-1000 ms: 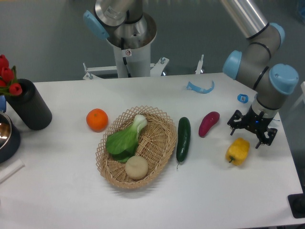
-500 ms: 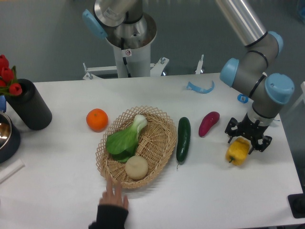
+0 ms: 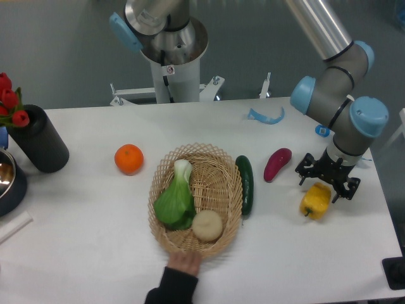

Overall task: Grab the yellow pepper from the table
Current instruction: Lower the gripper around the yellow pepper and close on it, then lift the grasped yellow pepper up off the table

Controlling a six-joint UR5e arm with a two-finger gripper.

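The yellow pepper (image 3: 316,201) lies on the white table (image 3: 82,234) at the right, about midway between the front and back edges. My gripper (image 3: 324,180) hangs just above the pepper's far end, its black fingers spread open to either side of it. It holds nothing. The pepper's far edge is partly hidden behind the fingers.
A purple-red vegetable (image 3: 277,164) lies left of the gripper. A cucumber (image 3: 245,184) rests against a wicker basket (image 3: 197,199) holding greens and a round pale item. A person's hand (image 3: 183,263) holds the basket's front rim. An orange (image 3: 129,158), a black vase (image 3: 38,139) and a blue clip (image 3: 266,116) stand further off.
My gripper has moved left and down over the pepper. A hand has come in from the front and pushed the basket to the right, against the cucumber.
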